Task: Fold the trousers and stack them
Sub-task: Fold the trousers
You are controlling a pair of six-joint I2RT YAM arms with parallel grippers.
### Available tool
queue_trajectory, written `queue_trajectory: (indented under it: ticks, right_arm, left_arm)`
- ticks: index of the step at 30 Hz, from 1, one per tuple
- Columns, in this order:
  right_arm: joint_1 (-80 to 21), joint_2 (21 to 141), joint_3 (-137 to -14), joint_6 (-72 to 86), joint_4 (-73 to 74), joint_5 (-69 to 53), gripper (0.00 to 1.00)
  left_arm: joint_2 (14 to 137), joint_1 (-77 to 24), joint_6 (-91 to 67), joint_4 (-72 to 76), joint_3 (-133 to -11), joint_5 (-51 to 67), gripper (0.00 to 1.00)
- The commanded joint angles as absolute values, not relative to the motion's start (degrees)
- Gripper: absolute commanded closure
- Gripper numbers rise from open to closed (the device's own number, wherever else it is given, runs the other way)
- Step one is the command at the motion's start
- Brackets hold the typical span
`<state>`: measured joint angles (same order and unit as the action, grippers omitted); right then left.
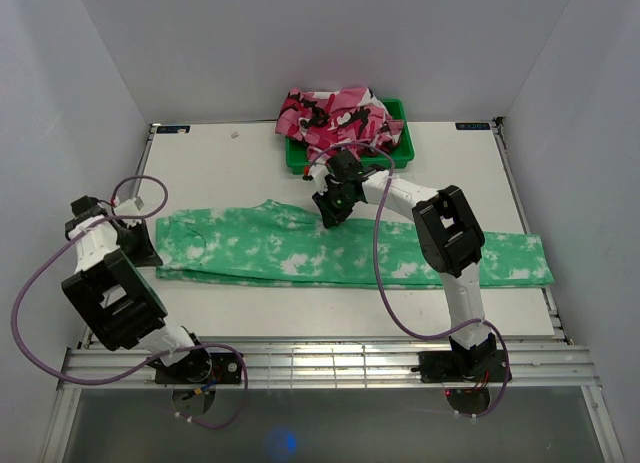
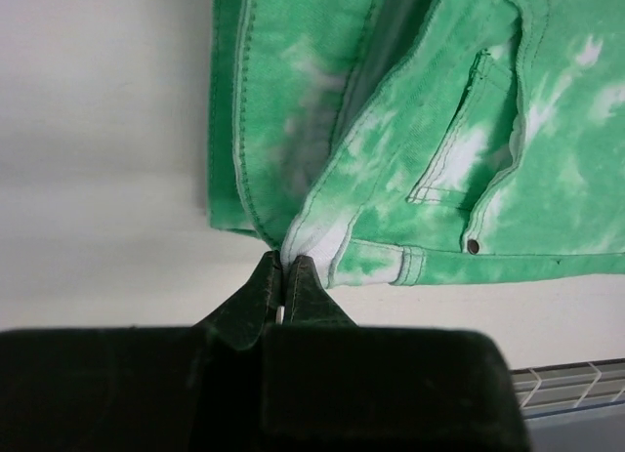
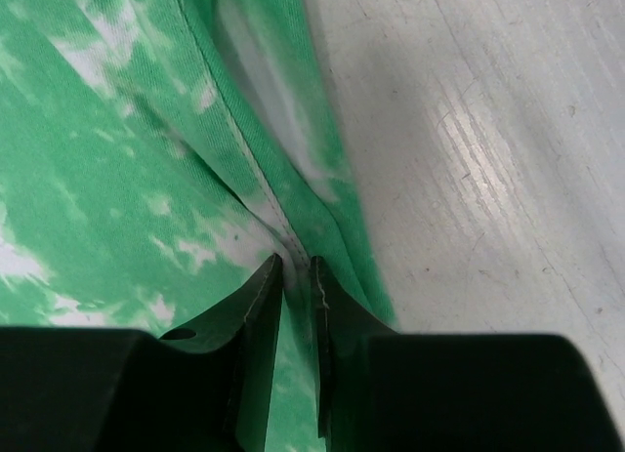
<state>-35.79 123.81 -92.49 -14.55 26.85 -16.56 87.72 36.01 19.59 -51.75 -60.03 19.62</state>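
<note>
Green tie-dye trousers [image 1: 300,248] lay flat across the tabletop [image 1: 230,158] | my left tool [image 2: 283,268] sat pinched shut on the waistband corner | my right tool [image 3: 296,267] stood nearly closed on a far-edge ridge | best seemed lifting both together, cloth taut.

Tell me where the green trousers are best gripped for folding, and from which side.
Take the waistband corner from the left end, where the left tool pinches it: the trousers lie flat, legs running right, and the stitched band is a firm lip. The right tool pinches the far edge.
</note>
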Motion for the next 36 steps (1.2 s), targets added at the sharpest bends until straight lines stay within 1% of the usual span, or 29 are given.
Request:
queue_trajectory:
  ticks: [1, 6, 11, 12, 13, 14, 16, 17, 18, 19, 20, 21, 22, 24, 26, 27, 29, 30, 31, 32, 33, 34, 36]
  right_arm:
    - [-36.3, 129.3, -90.5, -14.3, 29.5, -11.6, 0.78]
    - [-36.3, 129.0, -90.2, -14.3, 29.6, -11.7, 0.78]
    - [-36.3, 128.8, -90.3, -14.4, 29.7, -13.2, 0.77]
    - [-36.3, 128.8, -90.3, -14.4, 29.8, -13.4, 0.76]
    - [-36.3, 128.5, -90.3, -14.5, 30.0, -13.7, 0.75]
    - [-36.3, 127.9, -90.2, -14.5, 30.1, -14.9, 0.74]
    - [-36.4, 126.8, -90.0, -14.7, 30.1, -16.3, 0.71]
    - [-36.3, 125.1, -89.9, -14.9, 30.1, -17.7, 0.67]
    - [-36.4, 124.1, -89.6, -14.9, 30.0, -18.1, 0.63]
    - [-36.4, 121.8, -89.6, -15.2, 30.0, -18.5, 0.59]
    - [-36.3, 120.6, -89.7, -15.5, 30.4, -19.1, 0.53]
    - [-36.3, 119.3, -89.8, -15.6, 30.5, -19.4, 0.4]
    - [-36.3, 116.3, -89.7, -15.6, 30.5, -19.8, 0.36]
    - [-36.2, 113.5, -89.5, -15.7, 30.3, -20.0, 0.3]
    - [-35.9, 110.0, -89.0, -16.2, 30.2, -19.8, 0.25]
    - [-35.8, 109.2, -88.8, -16.3, 30.3, -19.5, 0.24]
    - [-35.2, 107.4, -87.8, -16.6, 30.7, -18.3, 0.31]
    - [-35.0, 107.1, -87.5, -17.1, 31.4, -18.0, 0.35]
    - [-34.3, 106.5, -86.9, -17.3, 31.8, -17.8, 0.4]
    - [-33.8, 106.3, -85.6, -17.5, 32.4, -18.0, 0.48]
    - [-33.4, 106.1, -84.9, -18.1, 33.1, -18.0, 0.53]
    - [-32.5, 105.6, -84.0, -18.4, 34.6, -18.0, 0.56]
    - [-31.5, 104.9, -80.6, -18.7, 35.2, -17.8, 0.58]
  left_arm:
    - [84.6, 40.8, 24.0, -52.6, -60.4, 18.4, 1.0]
    - [91.5, 46.1, 26.7, -49.5, -58.6, 17.5, 1.0]
    - [99.0, 46.4, 26.1, -46.7, -59.0, 17.9, 0.99]
    - [99.6, 46.4, 26.4, -47.0, -58.9, 18.8, 0.93]
    - [99.8, 46.4, 26.8, -47.3, -58.8, 19.3, 0.75]
    - [99.1, 46.4, 27.3, -47.7, -58.6, 20.0, 0.66]
    - [96.7, 46.4, 30.2, -49.4, -58.2, 23.0, 0.51]
    - [93.0, 46.4, 31.5, -50.0, -58.1, 24.2, 0.32]
    - [91.1, 46.4, 32.7, -50.6, -58.2, 25.1, 0.23]
    - [88.9, 46.4, 34.8, -51.8, -59.0, 26.7, 0.2]
    - [86.9, 46.4, 35.7, -52.7, -59.8, 27.7, 0.15]
    - [83.3, 46.3, 36.6, -53.6, -60.8, 28.6, 0.15]
    - [81.6, 46.3, 37.2, -54.7, -62.0, 29.4, 0.14]
    - [77.6, 45.6, 38.6, -55.7, -65.6, 32.6, 0.12]
    - [75.9, 42.1, 38.7, -55.8, -68.0, 33.7, 0.12]
    - [74.6, 38.8, 38.1, -54.1, -68.2, 33.7, 0.12]
    - [74.2, 35.0, 36.5, -52.4, -67.7, 34.4, 0.16]
    - [74.3, 30.9, 33.5, -49.6, -67.2, 33.9, 0.23]
    - [75.1, 28.8, 31.5, -48.1, -66.5, 33.7, 0.27]
    - [76.0, 27.3, 29.7, -46.8, -66.0, 34.0, 0.32]
    - [77.2, 24.8, 25.6, -44.7, -65.5, 34.9, 0.38]
    - [78.7, 23.8, 23.7, -43.9, -65.4, 35.7, 0.46]
    - [84.2, 22.5, 20.7, -41.1, -65.2, 37.3, 0.49]
